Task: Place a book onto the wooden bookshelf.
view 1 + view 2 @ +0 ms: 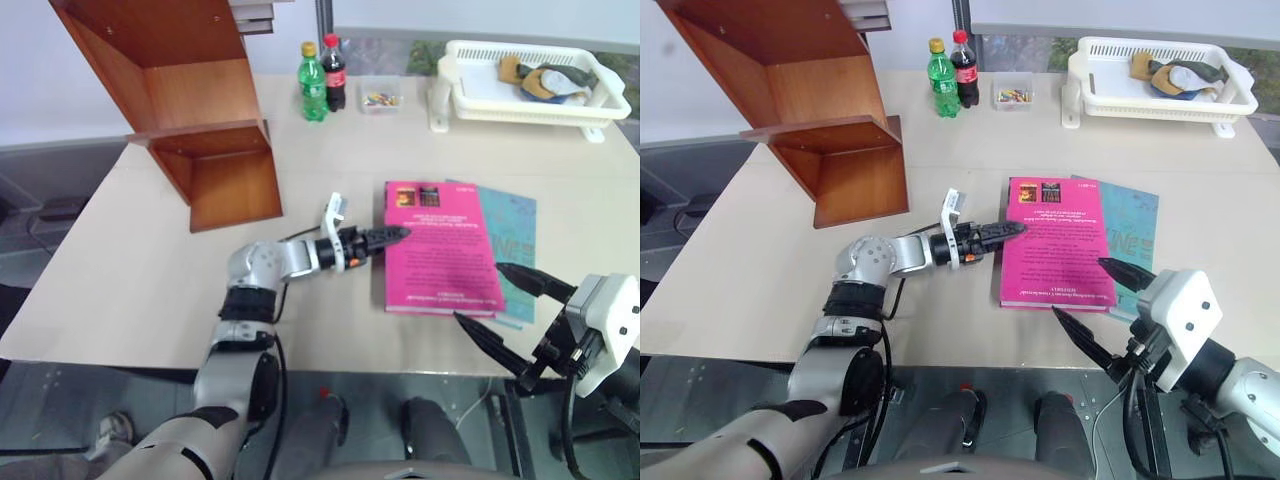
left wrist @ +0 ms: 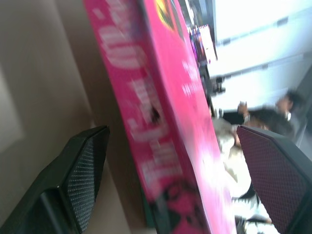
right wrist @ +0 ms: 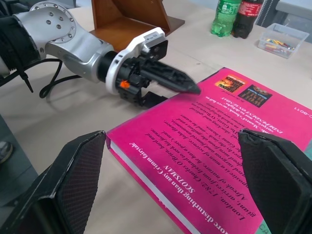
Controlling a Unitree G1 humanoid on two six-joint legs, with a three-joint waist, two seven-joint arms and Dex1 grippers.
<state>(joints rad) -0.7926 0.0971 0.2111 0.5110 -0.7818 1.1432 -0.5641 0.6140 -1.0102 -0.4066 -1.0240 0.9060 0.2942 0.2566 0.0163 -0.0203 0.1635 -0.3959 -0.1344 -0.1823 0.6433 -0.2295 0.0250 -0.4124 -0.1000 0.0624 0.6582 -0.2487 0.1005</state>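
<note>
**Left gripper straddling the spine edge of the pink book; right gripper spread wide and empty**

The book [image 1: 436, 248] lies flat on the beige table [image 1: 120, 270], cover up, resting partly on a teal book [image 1: 512, 238] that projects from beneath its right side. The spine edge faces the robot's left.

The left gripper [image 1: 385, 240] points level toward the book from its left side. Its jaws stand apart: one finger lies over the cover near the book's upper left corner, and the other sits lower, beside the spine. In the left wrist view the spine edge runs between the two fingers [image 2: 85, 165], with clear space on both sides; no clamping is visible.

The right gripper [image 1: 1102, 300] hangs at the table's near edge, off the book's near right corner. Its two fingers are spread wide, with nothing between them.

The wooden bookshelf [image 1: 200, 110] stands at the table's far left, tilted in view, well apart from the book. Its compartments are open.

At the far edge stand a green bottle [image 1: 313, 83] and a cola bottle [image 1: 333, 73], touching or nearly so. A small clear box [image 1: 380, 97] sits just beside them. A white basket [image 1: 470, 100] holding items occupies the far right corner.
</note>
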